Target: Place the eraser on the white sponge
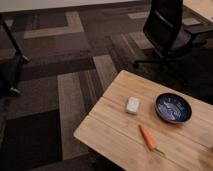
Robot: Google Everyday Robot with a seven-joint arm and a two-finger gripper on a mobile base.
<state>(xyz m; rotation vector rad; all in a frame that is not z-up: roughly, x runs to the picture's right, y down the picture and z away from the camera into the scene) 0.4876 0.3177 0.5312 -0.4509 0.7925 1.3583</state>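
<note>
The sponge (132,105) lies flat on the tabletop (102,132), not far from its left edge. An orange stick (148,137) lies nearer the front and a blue bowl (173,107) sits to the right, both apart from the sponge. The eraser shows nowhere; it may lie past the cut-off right corner. The hand is out of frame too, so I cannot tell whether it is released or clenched. A reach from the right could clip the bowl or shove the light sponge.

white sponge (132,105), dark blue patterned bowl (173,107), orange stick (148,137)
</note>
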